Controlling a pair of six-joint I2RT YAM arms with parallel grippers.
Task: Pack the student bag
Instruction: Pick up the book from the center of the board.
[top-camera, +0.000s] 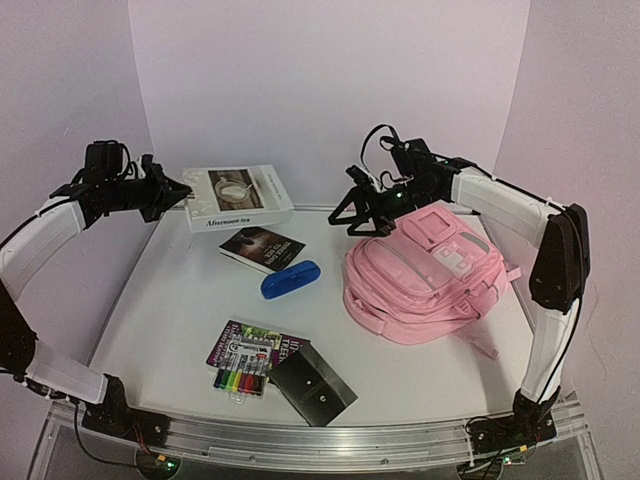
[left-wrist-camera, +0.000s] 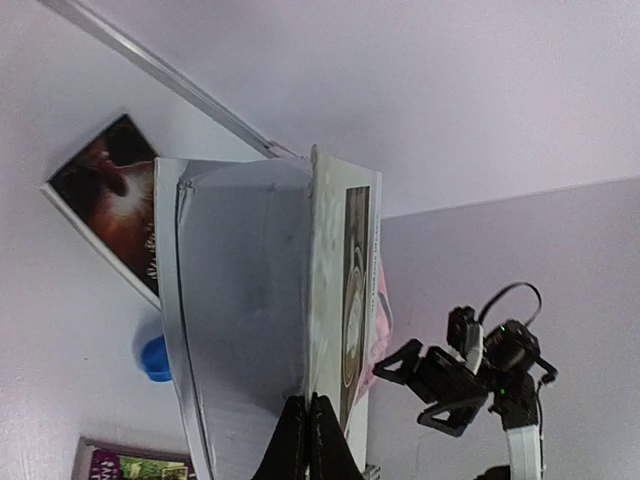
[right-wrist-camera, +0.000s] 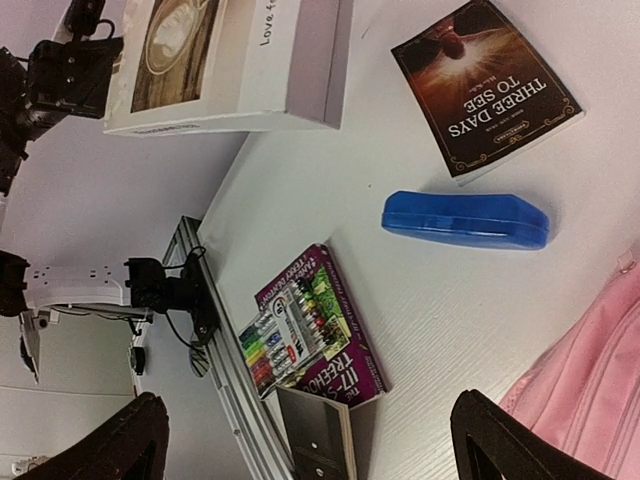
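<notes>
Beyond a black wallet (top-camera: 312, 385) and marker pack (top-camera: 240, 372) at the near edge of the surface (top-camera: 170, 320), the pink student bag (top-camera: 420, 280) lies flat at right, its zips apparently closed. The right hand (top-camera: 350, 213) is spread wide and empty over its far end. At far left, the left hand (top-camera: 183, 196) is clamped tight on the edge of a white box (top-camera: 238, 197); so thin a pinch could slip and drop it.
</notes>
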